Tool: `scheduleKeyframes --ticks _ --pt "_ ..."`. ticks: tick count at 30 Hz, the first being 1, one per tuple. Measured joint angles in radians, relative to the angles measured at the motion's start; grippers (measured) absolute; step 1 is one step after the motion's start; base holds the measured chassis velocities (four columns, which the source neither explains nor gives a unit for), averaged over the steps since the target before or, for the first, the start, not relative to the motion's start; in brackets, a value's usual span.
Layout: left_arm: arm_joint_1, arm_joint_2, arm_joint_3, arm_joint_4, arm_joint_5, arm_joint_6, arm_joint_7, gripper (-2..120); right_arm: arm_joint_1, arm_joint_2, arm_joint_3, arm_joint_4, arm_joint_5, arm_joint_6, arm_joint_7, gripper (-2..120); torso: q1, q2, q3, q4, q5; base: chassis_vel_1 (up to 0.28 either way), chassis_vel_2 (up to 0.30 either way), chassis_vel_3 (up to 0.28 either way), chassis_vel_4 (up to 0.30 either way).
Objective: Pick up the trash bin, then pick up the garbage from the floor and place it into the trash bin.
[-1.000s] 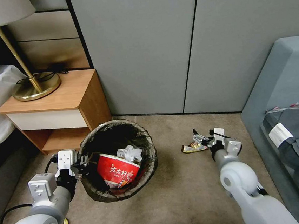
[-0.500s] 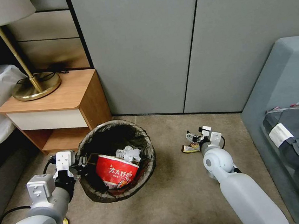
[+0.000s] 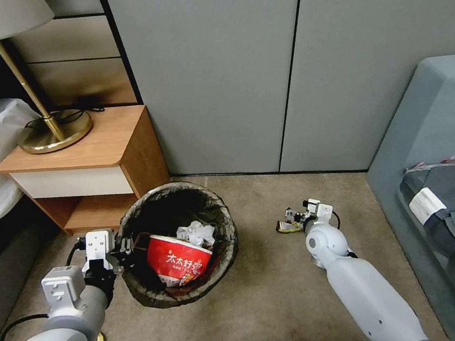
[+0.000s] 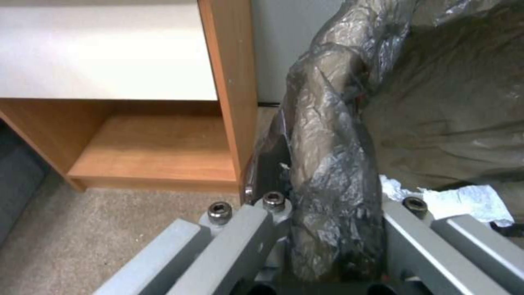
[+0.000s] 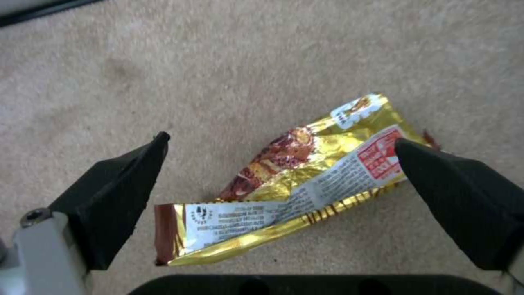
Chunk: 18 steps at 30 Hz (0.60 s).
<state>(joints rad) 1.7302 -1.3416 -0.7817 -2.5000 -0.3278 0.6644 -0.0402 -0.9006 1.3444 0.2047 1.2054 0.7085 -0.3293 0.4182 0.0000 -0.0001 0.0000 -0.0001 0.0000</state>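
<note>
While my left jaws (image 4: 327, 229) pinch the bagged rim of the trash bin (image 3: 178, 245) by my side, my right jaws (image 5: 284, 184) hang wide open over a gold snack wrapper (image 5: 294, 184) lying on the carpet (image 3: 261, 296) farther out.

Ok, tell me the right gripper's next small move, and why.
Probably lower further to the wrapper, fingers still open. The right gripper is open and low over the carpet, its fingers on either side of the gold snack wrapper. The left gripper holds the trash bin by its rim.
</note>
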Motion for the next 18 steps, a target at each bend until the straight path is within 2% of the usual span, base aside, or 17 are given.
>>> scheduleKeyframes --ticks 11,18 --pt "-0.001 0.004 -0.001 0.0 -0.004 -0.001 0.001 1 0.066 0.058 0.011 -0.171 -0.009 0.016 -0.015 100 0.0 0.0 0.0 0.0001 0.0 0.0 0.0 0.0 0.0" --pt "-0.002 0.003 0.0 0.0 -0.003 -0.002 0.001 1 0.082 0.068 0.012 -0.208 -0.024 0.013 0.01 100 0.0 0.0 0.0 0.0 0.0 0.0 0.0 0.0 0.0"
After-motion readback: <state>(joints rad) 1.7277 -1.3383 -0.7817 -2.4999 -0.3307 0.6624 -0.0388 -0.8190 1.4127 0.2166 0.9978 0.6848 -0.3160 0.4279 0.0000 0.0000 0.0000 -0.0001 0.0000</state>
